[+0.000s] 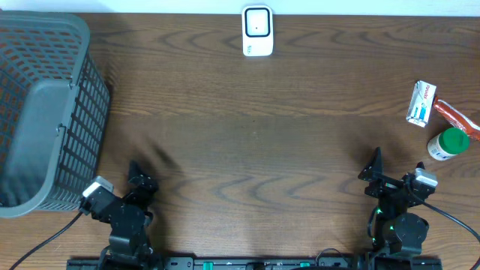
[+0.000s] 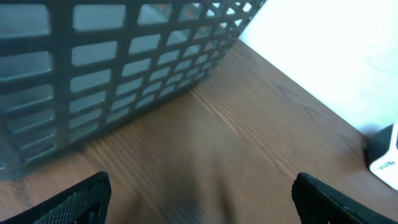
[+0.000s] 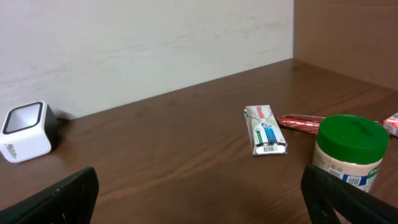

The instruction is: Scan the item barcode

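Loads of room in the middle, clutter on the sides

The grey basket [image 1: 45, 112] hogs the whole left end of the table [image 1: 247, 142], and its mesh wall rises close in front of the left gripper [image 2: 202, 199], so that side is tight. The white scanner [image 1: 257, 31] sits alone at the centre of the far edge. On the right, a small box [image 1: 421, 103], a red packet [image 1: 454, 114] and a green-lidded jar [image 1: 448, 143] are bunched together, with the jar nearest the right gripper [image 3: 199, 199]. Everything between is bare wood.

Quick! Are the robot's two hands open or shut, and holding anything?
Left gripper: open, holding nothing.
Right gripper: open, holding nothing.
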You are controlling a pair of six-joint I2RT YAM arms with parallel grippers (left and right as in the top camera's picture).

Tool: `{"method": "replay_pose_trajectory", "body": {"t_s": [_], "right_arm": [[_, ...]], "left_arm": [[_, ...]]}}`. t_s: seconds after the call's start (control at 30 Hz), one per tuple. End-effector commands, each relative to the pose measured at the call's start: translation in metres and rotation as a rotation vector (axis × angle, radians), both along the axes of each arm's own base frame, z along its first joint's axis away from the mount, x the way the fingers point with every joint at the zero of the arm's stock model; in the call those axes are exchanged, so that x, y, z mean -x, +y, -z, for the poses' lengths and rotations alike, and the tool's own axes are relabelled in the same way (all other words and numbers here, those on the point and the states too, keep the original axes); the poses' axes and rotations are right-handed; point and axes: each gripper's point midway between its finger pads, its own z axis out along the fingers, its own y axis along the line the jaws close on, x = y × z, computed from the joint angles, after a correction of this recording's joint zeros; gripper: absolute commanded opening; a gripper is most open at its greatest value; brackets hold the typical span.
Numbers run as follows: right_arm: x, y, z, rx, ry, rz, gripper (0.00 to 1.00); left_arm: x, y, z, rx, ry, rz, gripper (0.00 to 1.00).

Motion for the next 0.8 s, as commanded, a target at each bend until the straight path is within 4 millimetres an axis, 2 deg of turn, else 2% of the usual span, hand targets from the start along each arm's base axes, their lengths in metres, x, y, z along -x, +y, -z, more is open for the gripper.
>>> {"method": "replay_pose_trajectory", "body": {"t_s": [0.0, 0.13, 0.43, 0.67, 0.77], "right_arm": [[-0.001, 0.004, 0.001, 0.009, 0.004, -0.019, 0.99], [-0.001, 0.004, 0.001, 0.009, 0.004, -0.019, 0.99], [-0.001, 0.004, 0.001, 0.009, 0.004, -0.019, 0.99], [-0.001, 0.004, 0.001, 0.009, 0.004, -0.019, 0.99], [-0.001, 0.004, 0.001, 0.009, 0.004, -0.019, 0.99]], "left_arm": [[0.005, 0.017, 0.000, -0.021, -0.013, -0.096, 0.94], [0.001, 0.030, -0.016, 0.002, -0.113, -0.161, 0.94], [-0.009, 0.044, -0.020, -0.018, -0.221, -0.188, 0.94], [-0.028, 0.010, -0.016, -0.259, -0.103, 0.110, 0.93], [-0.028, 0.009, -0.015, -0.292, -0.087, 0.126, 0.93]]}}
